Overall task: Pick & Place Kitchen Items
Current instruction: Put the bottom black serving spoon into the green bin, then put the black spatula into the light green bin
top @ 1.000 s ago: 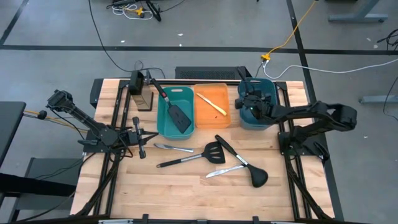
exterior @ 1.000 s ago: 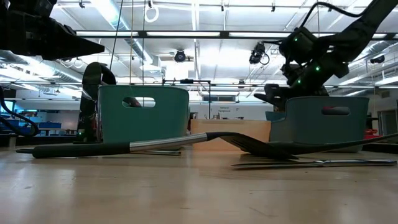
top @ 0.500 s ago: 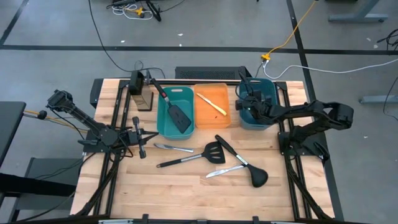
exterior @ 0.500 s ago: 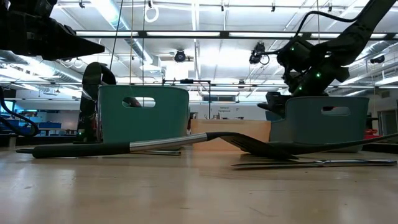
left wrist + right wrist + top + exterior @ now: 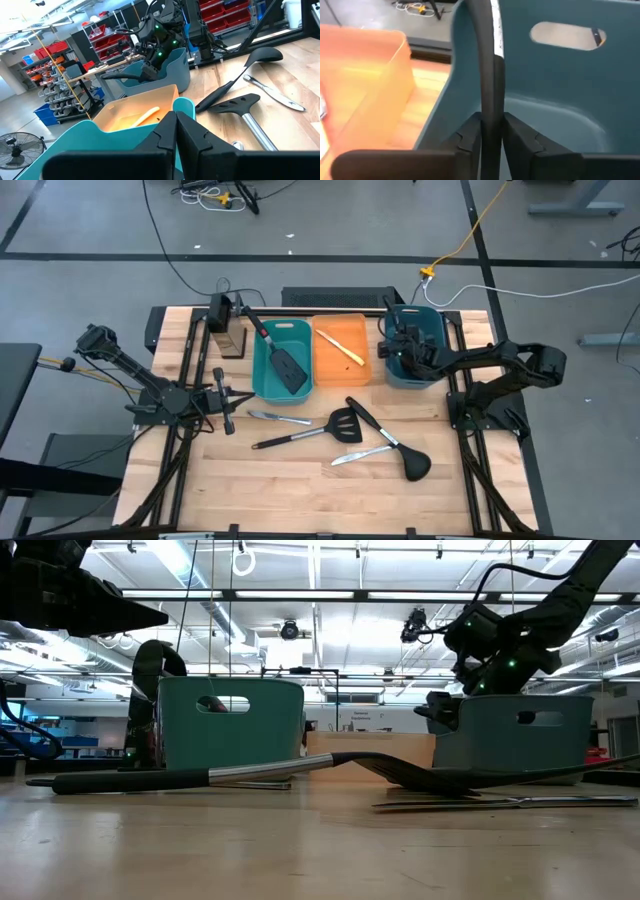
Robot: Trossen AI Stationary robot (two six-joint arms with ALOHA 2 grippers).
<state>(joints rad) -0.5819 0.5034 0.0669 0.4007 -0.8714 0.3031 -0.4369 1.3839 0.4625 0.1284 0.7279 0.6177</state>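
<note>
My right gripper point(image 5: 398, 347) is over the left side of the right teal bin point(image 5: 425, 330), shut on a black long-handled utensil point(image 5: 489, 65). The utensil's dark end point(image 5: 437, 711) sticks out past the bin's left wall. A red-tipped black spatula point(image 5: 283, 360) lies in the left teal bin. A cream-handled knife point(image 5: 341, 347) lies in the orange bin. A silver knife point(image 5: 278, 417), a black spatula point(image 5: 322, 428), a second silver knife point(image 5: 362, 453) and a black ladle point(image 5: 396, 444) lie on the table. My left gripper point(image 5: 222, 400) waits shut and empty at the table's left. My right gripper pinches the utensil's black handle point(image 5: 491, 107) between its two fingers point(image 5: 470, 131). The handle runs on ahead of the fingers, along them, to a silver stretch point(image 5: 496, 35). The utensil is lifted over the bin's left wall; which end is below cannot be told.
The three bins stand side by side at the far middle of the table, the orange bin point(image 5: 345, 365) between the teal ones. A dark block point(image 5: 228, 330) stands left of the left teal bin point(image 5: 262, 375). Bare wood lies along the near edge.
My right gripper has come down a little over the right teal bin, still shut on the utensil. The utensil's dark end at the bin's left wall has come lower.
</note>
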